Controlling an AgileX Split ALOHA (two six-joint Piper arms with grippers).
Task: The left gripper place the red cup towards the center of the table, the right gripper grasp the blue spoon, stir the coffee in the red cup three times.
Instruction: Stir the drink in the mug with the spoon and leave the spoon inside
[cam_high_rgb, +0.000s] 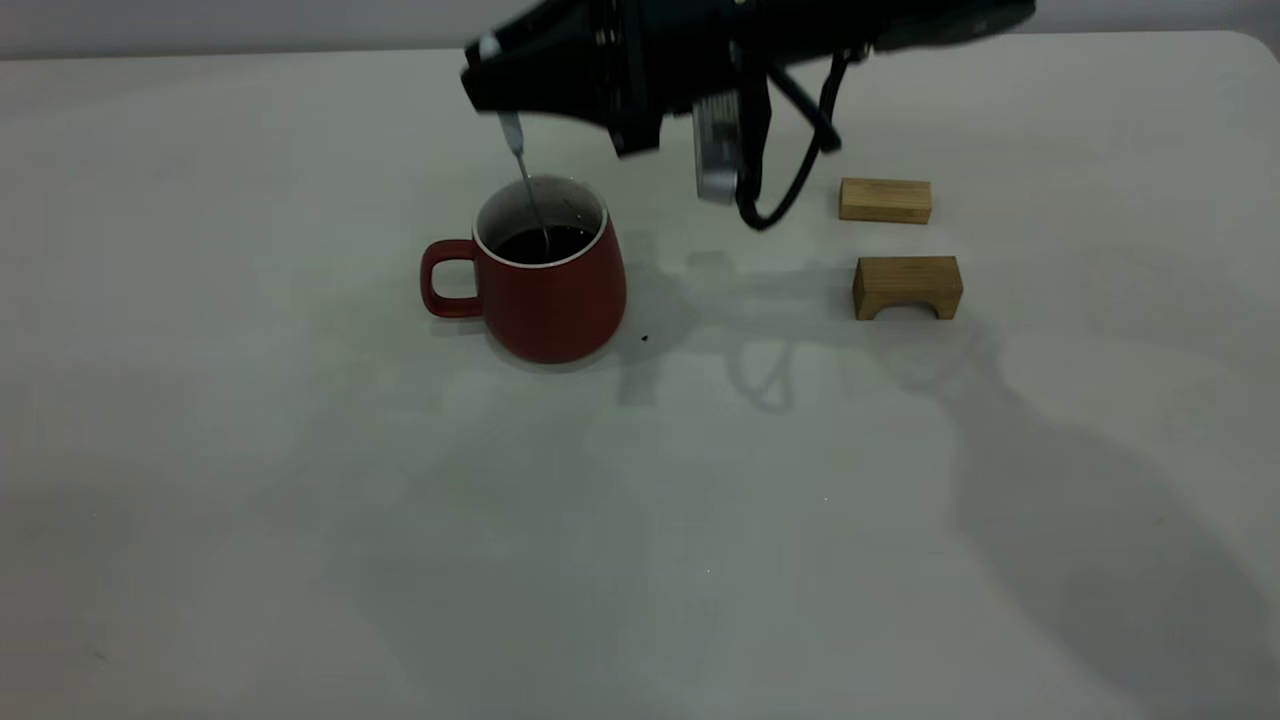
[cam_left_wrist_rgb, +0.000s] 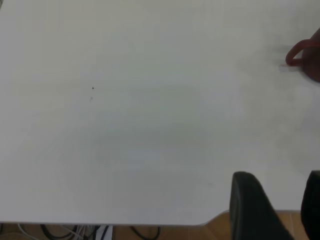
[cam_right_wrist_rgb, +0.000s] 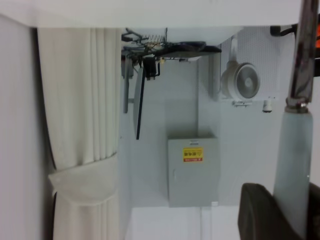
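The black right gripper (cam_high_rgb: 500, 100), upper centre, pinches the slim pale-blue spoon (cam_high_rgb: 522, 170) upright, so its bowl dips into the dark coffee (cam_high_rgb: 545, 243) in the dark red mug (cam_high_rgb: 545, 275). The left gripper (cam_left_wrist_rgb: 277, 210) hangs parked, fingers apart, holding nothing

Black robot arm, cabled

The right gripper (cam_high_rgb: 497, 88) is glossy black, with a looping black cable (cam_high_rgb: 790, 190) and a silver-grey wrist camera.

The black right gripper (cam_high_rgb: 497, 75) holds the slim pale-handled blue spoon (cam_high_rgb: 528, 190) upright, its bowl dipped in dark coffee (cam_high_rgb: 540, 243) inside the dark red cup (cam_high_rgb: 545, 280) on the off-white table (cam_high_rgb: 300, 500).
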